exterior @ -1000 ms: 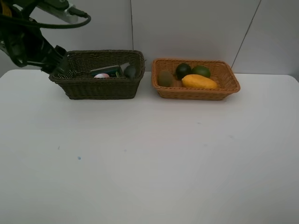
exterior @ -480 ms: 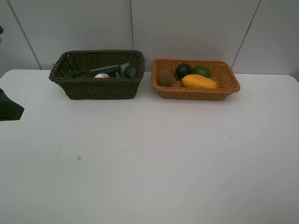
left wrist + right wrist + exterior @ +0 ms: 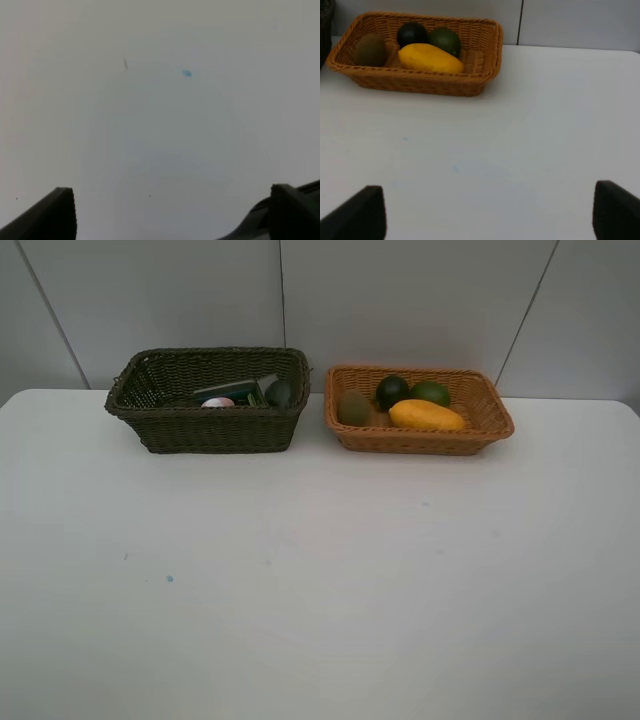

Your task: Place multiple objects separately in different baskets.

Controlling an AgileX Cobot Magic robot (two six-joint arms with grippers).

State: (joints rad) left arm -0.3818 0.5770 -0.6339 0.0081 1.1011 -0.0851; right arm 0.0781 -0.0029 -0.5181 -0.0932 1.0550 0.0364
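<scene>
We saw a white bench (image 3: pixel 320 590) carrying a dark olive-brown basket (image 3: pixel 210 430) beside an orange-tan basket (image 3: pixel 420 438), slightly apart.

My left gripper (image 3: pixel 167 215) is wide open, with nothing between its two dark fingertips (image 3: pixel 55 212). My right gripper (image 3: pixel 487 212) is wide open too and holds nothing. From the high camera, neither of my arms can be seen.
</scene>
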